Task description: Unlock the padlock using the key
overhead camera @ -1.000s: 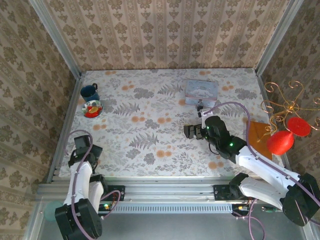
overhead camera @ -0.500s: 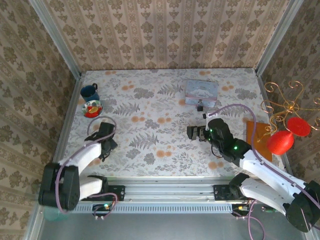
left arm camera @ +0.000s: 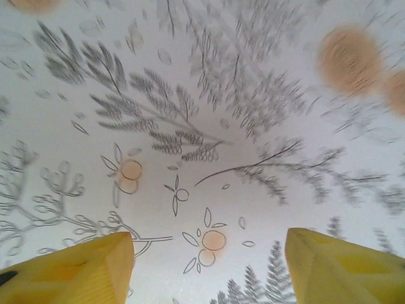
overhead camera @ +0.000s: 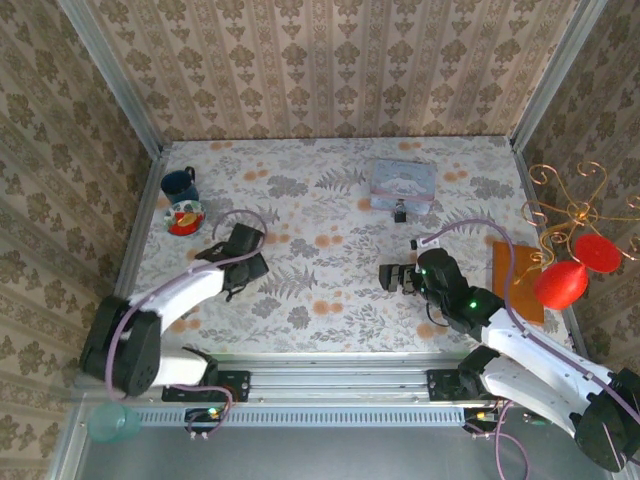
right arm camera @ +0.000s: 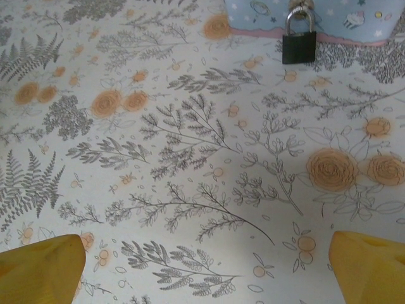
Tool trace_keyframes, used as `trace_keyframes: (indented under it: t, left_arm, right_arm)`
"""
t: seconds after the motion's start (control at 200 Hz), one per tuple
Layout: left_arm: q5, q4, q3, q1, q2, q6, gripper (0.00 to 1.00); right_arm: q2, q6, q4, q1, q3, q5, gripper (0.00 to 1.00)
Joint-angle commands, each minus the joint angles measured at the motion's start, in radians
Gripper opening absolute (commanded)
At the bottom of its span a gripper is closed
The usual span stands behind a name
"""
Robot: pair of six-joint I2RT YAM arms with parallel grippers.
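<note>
The padlock [right arm camera: 299, 41] is small and black with a silver shackle. It hangs at the front edge of a pale blue tin [right arm camera: 253, 12] and shows as a dark speck [overhead camera: 399, 211] below the tin [overhead camera: 403, 182]. My right gripper [overhead camera: 393, 277] hovers over the cloth a short way in front of the padlock. It is open, yellow fingertips [right arm camera: 44, 266] wide apart around the gripper's gap [right arm camera: 209, 272], nothing between them. My left gripper [overhead camera: 248, 268] is out over the left-centre of the table. It is open [left arm camera: 205, 272] above bare floral cloth. The key is out of view.
A dark blue mug [overhead camera: 180, 184] and a small bowl with red pieces [overhead camera: 185, 217] stand at the far left. An orange-brown board [overhead camera: 512, 280] and a gold wire stand with red ornaments [overhead camera: 562, 283] sit at the right edge. Patterned walls [overhead camera: 330, 70] enclose the table.
My left arm has swung from beside its base out across the table toward the centre. The right gripper has drifted slightly toward the near edge, still open.
</note>
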Motion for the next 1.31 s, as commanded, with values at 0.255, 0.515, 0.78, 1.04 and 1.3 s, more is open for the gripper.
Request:
trace_keyframes:
  t: [0.255, 0.515, 0.78, 1.04, 1.3]
  left_arm:
    - [0.165, -0.211, -0.148, 0.517, -0.354, 0.183, 0.72]
    - [0.244, -0.202, -0.163, 0.663, -0.254, 0.215, 0.79]
    - [0.255, -0.139, -0.178, 0.630, -0.146, 0.207, 0.82]
    - [0.221, -0.138, -0.111, 0.473, 0.026, 0.136, 0.79]
    - [0.133, -0.217, -0.027, 0.383, 0.037, 0.118, 0.78]
  right_arm:
    - [0.016, -0.024, -0.163, 0.008, 0.106, 0.027, 1.00]
    - [0.075, -0.038, -0.148, 0.006, 0.101, 0.027, 1.00]
    - [0.106, -0.023, -0.101, 0.006, 0.065, 0.038, 1.00]
    - [0.104, -0.013, -0.083, 0.006, 0.051, 0.088, 1.00]
    - [0.112, -0.013, -0.067, 0.006, 0.044, 0.098, 1.00]
